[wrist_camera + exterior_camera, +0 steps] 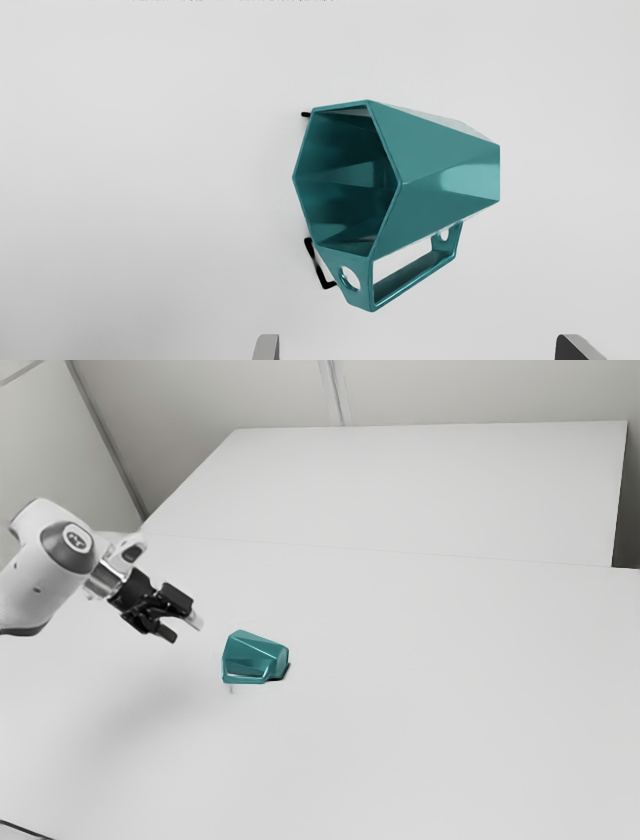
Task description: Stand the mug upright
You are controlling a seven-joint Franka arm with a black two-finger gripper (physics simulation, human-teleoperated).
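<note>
Exterior view: mug (pixel 255 658) is on its side on the table (pixel 430 710), wide mouth twd the exterior view's left, narrower base (pixel 281 662) twd its right. So not upright as of now; task goal not met in this pose. Prob stable like that b/c the body is faceted: a flat face or edge under it should resist rolling, & the handle (pixel 415 278) sticking out one side likely limits roll that way too. Taper prob explains the slight tilt of the axis. Nothing of mine bears on it: my gripper (pixel 184 629) is up off the table, short of the mug on the arm side, w/ a visible gap. Fingers (pixel 268 347) are wide apart, nothing btwn them, tips pointing down & fwd twd the table. Wrist view has the handle on the side nearer my fingertips, mouth open off to one side, so I can see into it. Arm (pixel 45 575) comes in from the exterior view's left, hand angled rather than plumb. My read: open spread at a standoff suits a grasp on body or handle; then it needs a tip-up, mouth to the top. Risk: smooth slanted faces could slip, or 1 finger could snag the handle.
</note>
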